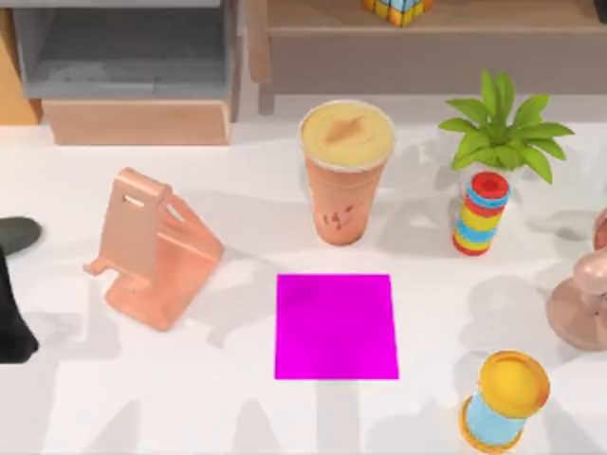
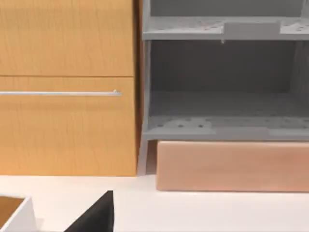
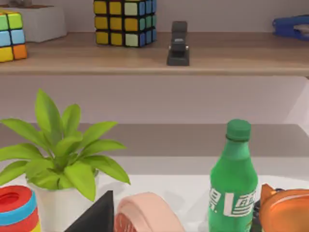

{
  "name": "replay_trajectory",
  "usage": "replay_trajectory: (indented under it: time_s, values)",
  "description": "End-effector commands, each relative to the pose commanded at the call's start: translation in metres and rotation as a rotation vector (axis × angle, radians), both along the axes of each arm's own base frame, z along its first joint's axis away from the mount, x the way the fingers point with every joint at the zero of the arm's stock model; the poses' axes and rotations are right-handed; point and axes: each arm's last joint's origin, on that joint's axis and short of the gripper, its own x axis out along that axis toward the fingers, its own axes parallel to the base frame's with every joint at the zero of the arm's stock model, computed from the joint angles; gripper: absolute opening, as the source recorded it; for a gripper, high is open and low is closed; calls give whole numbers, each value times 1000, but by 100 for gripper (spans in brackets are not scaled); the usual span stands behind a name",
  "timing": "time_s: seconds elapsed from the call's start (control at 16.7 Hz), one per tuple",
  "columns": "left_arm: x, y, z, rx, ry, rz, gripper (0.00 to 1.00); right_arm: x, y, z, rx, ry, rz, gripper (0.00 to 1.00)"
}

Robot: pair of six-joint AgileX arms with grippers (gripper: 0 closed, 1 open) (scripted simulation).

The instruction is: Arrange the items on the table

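Orange drink cup [image 1: 345,171] upright, long axis vertical

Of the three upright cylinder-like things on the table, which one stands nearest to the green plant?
The striped ring stack, directly in front of the green plant; the orange drink cup and yellow-and-blue spool stand farther away.

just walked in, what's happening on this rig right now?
Nothing is being handled at this moment. The left arm sits at the table's left edge next to the small dark grey oval mouse. The tall orange drink cup with creamy yellow top stands upright behind the magenta square pad, which has nothing on it. A salmon-pink phone stand sits left of the pad, holding nothing. The white tabletop also holds a striped ring stack.
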Motion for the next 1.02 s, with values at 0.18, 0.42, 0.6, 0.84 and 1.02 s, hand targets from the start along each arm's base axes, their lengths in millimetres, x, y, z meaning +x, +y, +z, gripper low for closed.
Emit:
replay_trajectory:
  time_s: [0.18, 0.42, 0.6, 0.84, 1.02]
  values:
    - [0, 0, 2, 5, 5, 0, 100, 0, 0, 0, 0, 0, 0, 100]
    - [3, 1, 24, 83, 91, 3, 100, 0, 0, 0, 0, 0, 0, 100]
    - [13, 2, 53, 191, 220, -6, 100, 0, 0, 0, 0, 0, 0, 100]
    - [47, 6, 93, 374, 456, -56, 100, 0, 0, 0, 0, 0, 0, 100]
    - [88, 11, 115, 518, 660, -137, 100, 0, 0, 0, 0, 0, 0, 100]
